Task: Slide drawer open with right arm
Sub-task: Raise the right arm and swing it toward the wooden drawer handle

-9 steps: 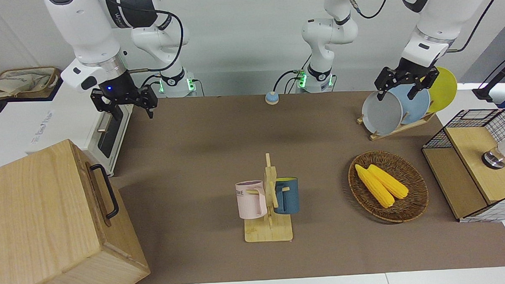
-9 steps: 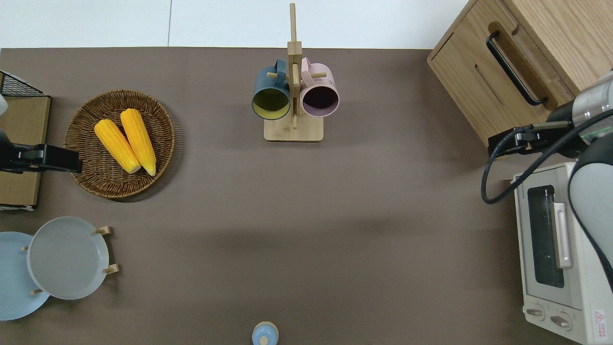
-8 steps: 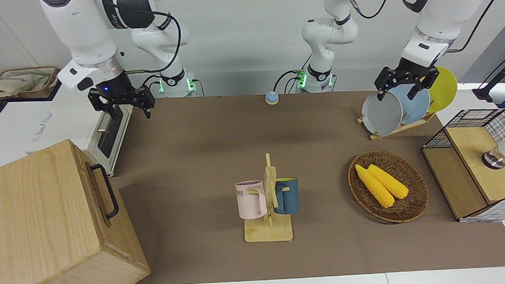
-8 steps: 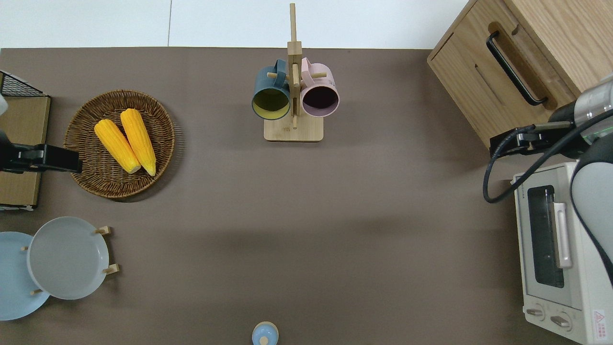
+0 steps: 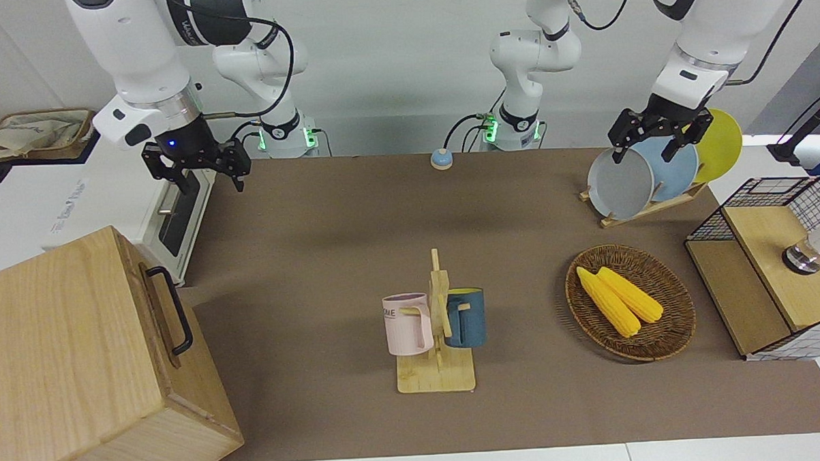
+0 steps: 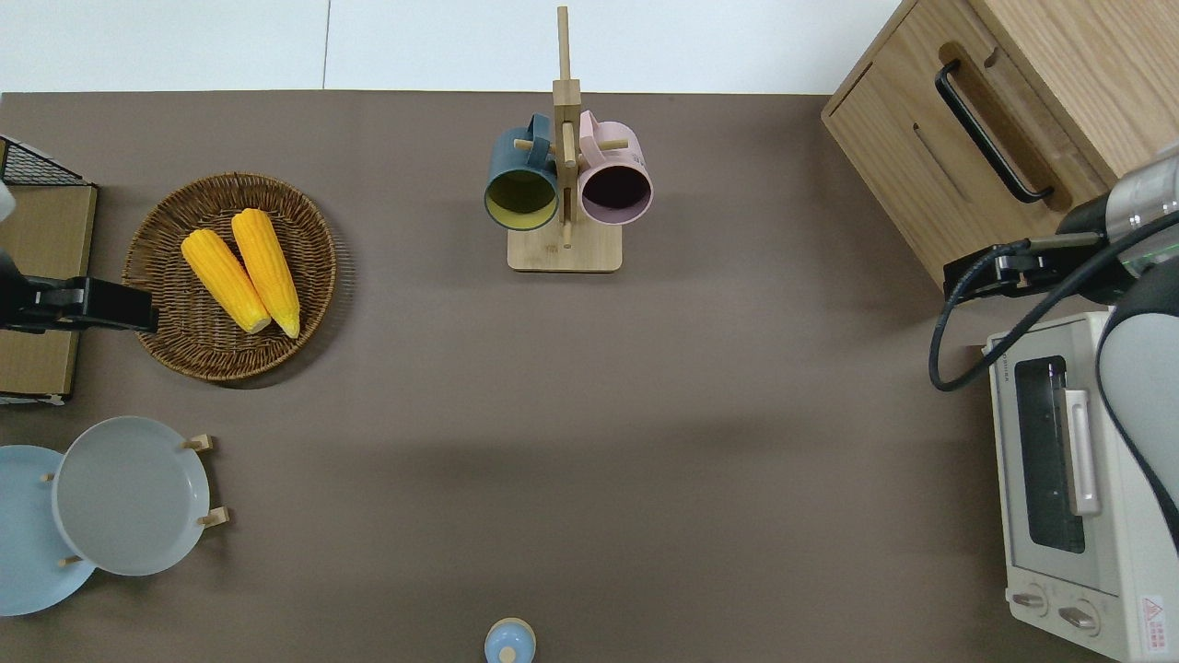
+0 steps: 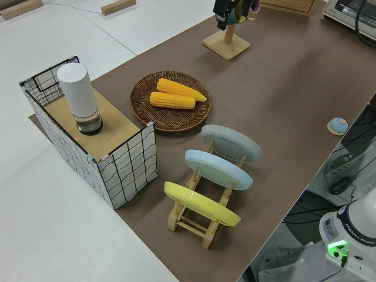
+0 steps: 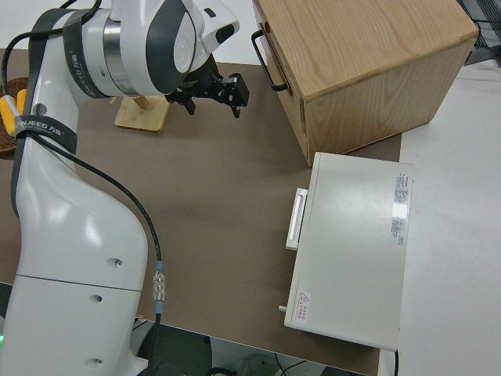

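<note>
1. Right arm's black two-finger end effector (image 5: 194,171) up in the air with fingers spread apart, gripping nothing, over the brown desk (image 6: 645,414) between the white toaster oven (image 6: 1078,497) and the big pale-wood box cabinet (image 5: 80,358).
2. Wide shallow light-wood drawer (image 6: 930,152) with black metal bar handle (image 6: 990,129) pushed fully in, at the right arm's end of the desk, farther from the robots than the toaster oven.
3. Handle untouched, apart from the end effector.
4. Left arm parked, its end effector (image 5: 658,140) spread open too.
</note>
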Robot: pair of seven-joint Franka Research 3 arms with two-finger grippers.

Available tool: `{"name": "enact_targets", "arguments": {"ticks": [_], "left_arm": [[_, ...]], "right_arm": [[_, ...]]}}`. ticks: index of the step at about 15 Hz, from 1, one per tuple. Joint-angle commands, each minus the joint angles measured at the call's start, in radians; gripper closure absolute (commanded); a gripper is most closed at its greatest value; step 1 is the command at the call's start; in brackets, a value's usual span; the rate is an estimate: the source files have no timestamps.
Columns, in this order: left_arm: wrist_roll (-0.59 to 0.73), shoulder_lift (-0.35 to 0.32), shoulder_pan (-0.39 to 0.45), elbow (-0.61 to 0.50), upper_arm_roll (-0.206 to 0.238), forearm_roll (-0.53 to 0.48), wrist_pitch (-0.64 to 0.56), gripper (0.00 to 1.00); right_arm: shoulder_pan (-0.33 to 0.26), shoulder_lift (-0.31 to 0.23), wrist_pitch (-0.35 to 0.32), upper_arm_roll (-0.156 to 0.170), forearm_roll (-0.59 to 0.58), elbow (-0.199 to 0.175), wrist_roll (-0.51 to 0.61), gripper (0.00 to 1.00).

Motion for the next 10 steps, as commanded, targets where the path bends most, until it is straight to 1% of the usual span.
{"name": "enact_targets", "arguments": {"ticks": [1, 3, 5, 9, 10], "left_arm": [[0.007, 0.013, -0.017, 0.020, 0.017, 0.012, 0.000, 0.00], [0.007, 0.013, -0.017, 0.020, 0.017, 0.012, 0.000, 0.00], [0.007, 0.013, -0.017, 0.020, 0.017, 0.012, 0.000, 0.00], [0.007, 0.013, -0.017, 0.020, 0.017, 0.012, 0.000, 0.00], [0.007, 0.013, -0.017, 0.020, 0.017, 0.012, 0.000, 0.00]], "right_arm": [[-0.001, 0.001, -0.018, 0.010, -0.035, 0.012, 0.006, 0.017], [0.008, 0.003, -0.018, 0.012, -0.070, 0.012, 0.005, 0.017], [0.011, 0.003, -0.018, 0.025, -0.126, 0.012, 0.008, 0.017], [0.030, 0.004, -0.018, 0.027, -0.189, 0.012, 0.008, 0.017], [0.045, 0.004, -0.018, 0.027, -0.213, 0.011, 0.009, 0.017]]}}
